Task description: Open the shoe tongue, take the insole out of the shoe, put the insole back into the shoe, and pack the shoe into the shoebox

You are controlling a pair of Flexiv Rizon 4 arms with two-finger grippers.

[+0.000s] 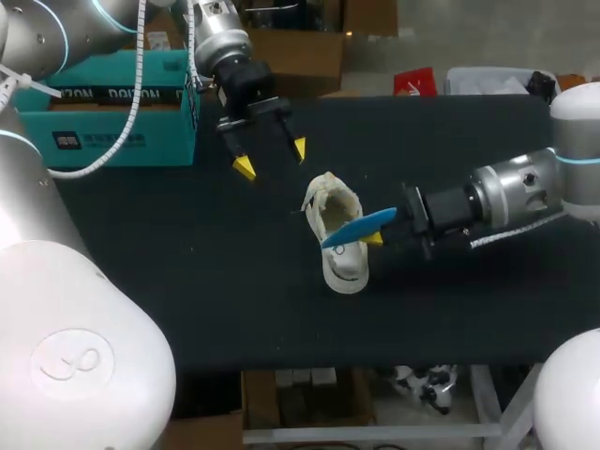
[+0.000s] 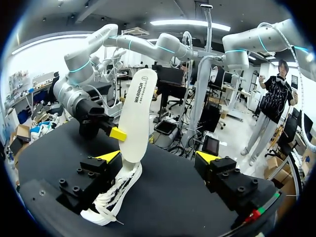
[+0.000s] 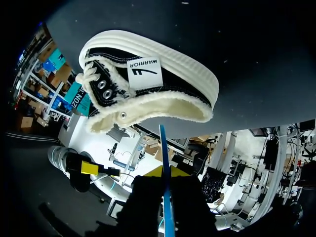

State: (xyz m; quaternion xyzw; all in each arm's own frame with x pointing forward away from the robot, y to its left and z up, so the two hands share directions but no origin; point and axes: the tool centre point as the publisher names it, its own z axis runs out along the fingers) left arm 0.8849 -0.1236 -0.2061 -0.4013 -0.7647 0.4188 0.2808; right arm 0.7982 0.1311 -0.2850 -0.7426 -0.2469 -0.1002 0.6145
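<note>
The black table (image 1: 187, 281) fills the scene. The teal shoebox (image 1: 103, 112) sits at its far left corner, well apart from the work, waiting for the packing step.

The shoe (image 1: 339, 246), cream-soled with a fleecy lining, stands near the middle of the table. Its toe points toward the far edge and its opening is turned up and near, so the mouth is free for the insole to pass through.

The insole (image 1: 359, 228), blue on top and white underneath, slants across and above the shoe's opening. The right gripper (image 1: 377, 236) comes in from the right and pinches it by one edge between both fingertips. A side grip like this probably leaves the insole's length free to slide along the shoe. In the left wrist view the insole's lower end drops toward the shoe's mouth. Whether it touches the lining there is hard to tell.

The left gripper (image 1: 272, 157) hangs over the table, far and left of the shoe, between it and the shoebox. Its fingers are spread wide and hold nothing, and it is close enough to steady the shoe if needed.

Judging by this, the insole is out or nearly out, and packing is not yet begun.
</note>
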